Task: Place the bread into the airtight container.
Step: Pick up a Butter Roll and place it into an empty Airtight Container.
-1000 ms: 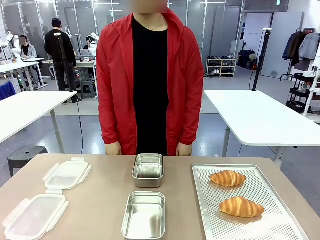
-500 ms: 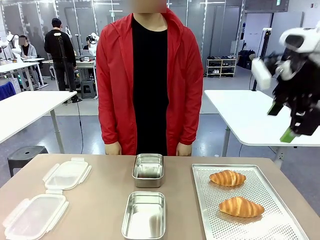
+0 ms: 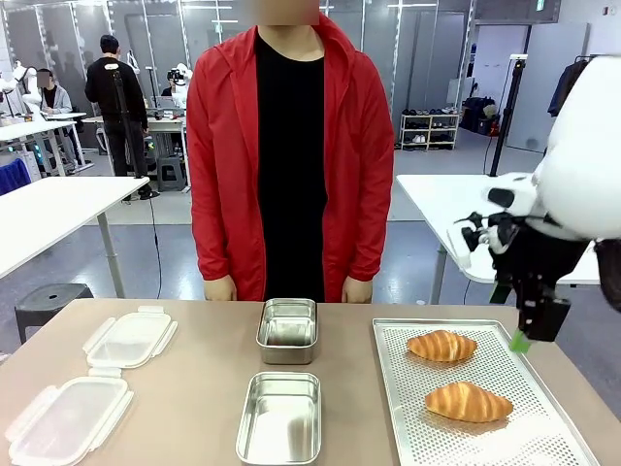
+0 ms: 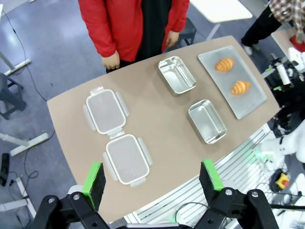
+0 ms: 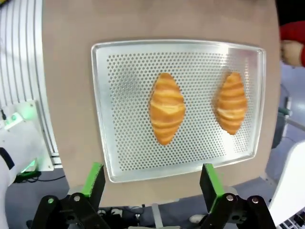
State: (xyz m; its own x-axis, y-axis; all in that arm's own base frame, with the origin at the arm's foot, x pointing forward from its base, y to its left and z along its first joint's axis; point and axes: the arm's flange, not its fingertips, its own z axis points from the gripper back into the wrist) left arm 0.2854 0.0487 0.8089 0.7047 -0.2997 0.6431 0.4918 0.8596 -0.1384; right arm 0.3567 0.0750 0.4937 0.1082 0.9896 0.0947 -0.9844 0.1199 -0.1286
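**While the bread waits on its tray, the right arm lines up above it**

Since neither croissant is in a container yet, the task looks barely begun. Closest to the robot, the near lid lies flat at the left of the table. The near container sits open and empty in the middle, and the near croissant rests on the perforated tray at the right. The lids are probably set aside so the bread can drop straight in.

The right gripper hangs above the tray with its fingers spread wide and nothing between them. In its wrist view the near croissant sits in line with the gap, its long axis running away from the camera. I judge the wrist is turned this way so the fingers can close across the narrow middle of the bread. That makes this croissant the likely first pick.

The left gripper, also spread and empty, is held high and back with the whole table below it, apparently parked clear of the work.

Further off lie the far lid, the far container, also empty, and the far croissant on the same tray. The person stands at the far edge, hands hanging at the table's rim, touching nothing.
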